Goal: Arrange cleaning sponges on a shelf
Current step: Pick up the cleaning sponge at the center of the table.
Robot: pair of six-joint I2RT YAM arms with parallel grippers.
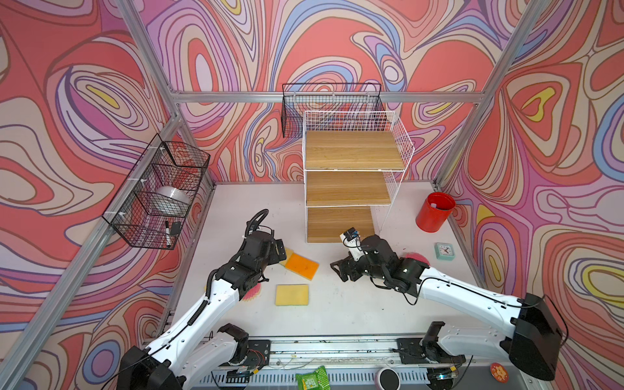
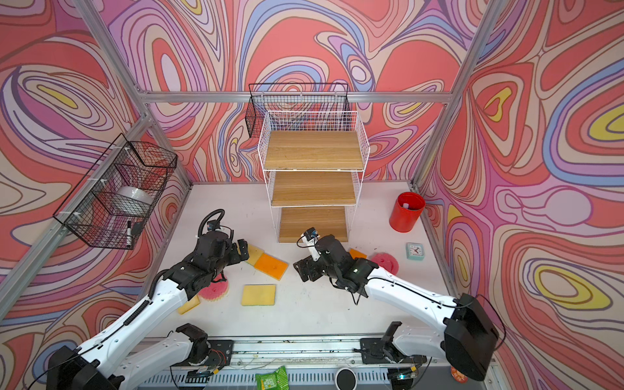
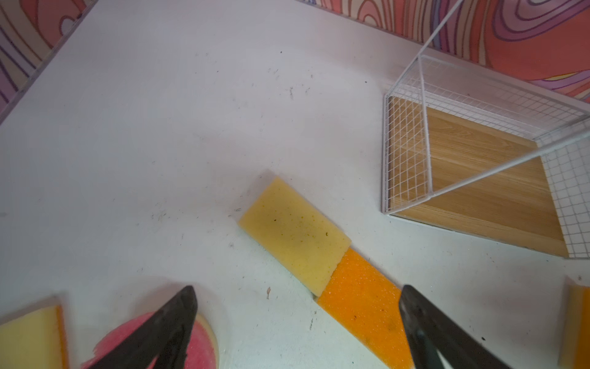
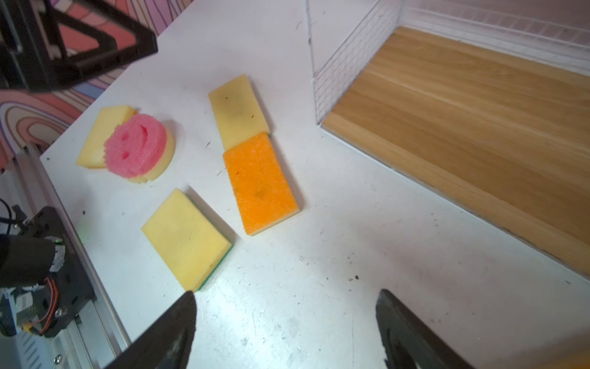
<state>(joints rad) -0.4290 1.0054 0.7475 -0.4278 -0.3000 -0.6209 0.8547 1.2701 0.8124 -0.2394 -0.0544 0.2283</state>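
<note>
Left end effector (image 3: 297,287) and right end effector (image 4: 287,291) stood spread, empty.
Orange-topped sponge (image 4: 260,183) appeared light, soft, compressible; best pinched across its 2 long edges.

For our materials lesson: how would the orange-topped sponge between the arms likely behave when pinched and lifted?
The orange-topped sponge looks like porous foam: probably squashy and light. Lying flat, it should slide rather than roll. Its grainy top likely grips well.
</note>
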